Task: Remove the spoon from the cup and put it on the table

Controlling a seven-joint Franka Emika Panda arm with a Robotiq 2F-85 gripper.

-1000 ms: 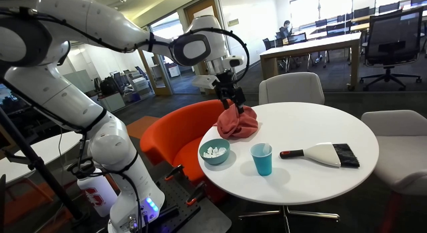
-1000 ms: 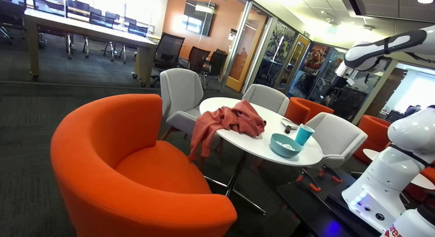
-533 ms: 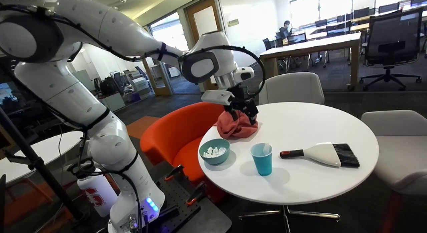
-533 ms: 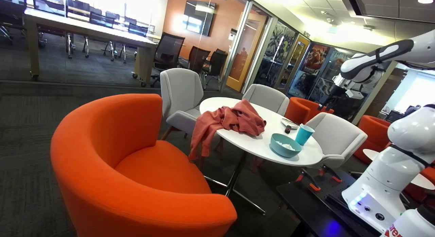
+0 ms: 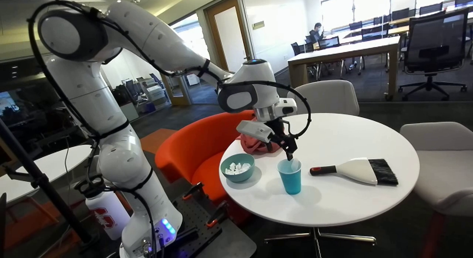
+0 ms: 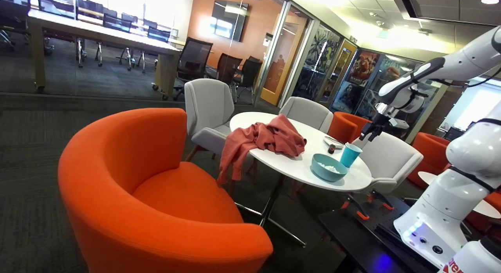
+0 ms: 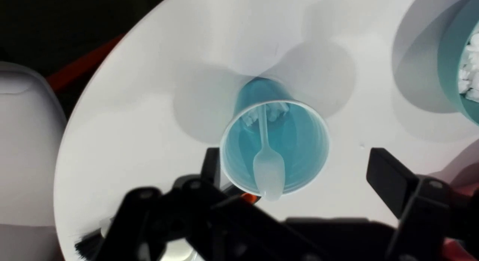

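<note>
A translucent white spoon [image 7: 268, 171] leans in a blue cup [image 7: 307, 141], bowl end up and resting over the rim. It shows in an exterior view [image 5: 295, 164] at the cup's far rim. The cup stands upright on the round white table [image 5: 343, 136] in both exterior views [image 5: 291, 182] [image 6: 349, 156]. White pieces lie at the cup's bottom. My gripper [image 7: 297, 165] is open and empty, with the spoon's bowl between its spread fingers in the wrist view. In both exterior views the gripper [image 5: 290, 154] [image 6: 366, 137] is above the cup, apart from it.
A teal bowl [image 5: 238, 176] of white pieces stands beside the cup. A brush [image 5: 354, 170] with a black and red handle lies on the other side. A red cloth [image 6: 282, 136] is heaped on the table behind the bowl. Chairs [image 5: 322, 97] surround the table.
My arm has come down and across from above the red cloth to just over the cup in an exterior view. The cup, spoon, bowl and brush have not moved.
</note>
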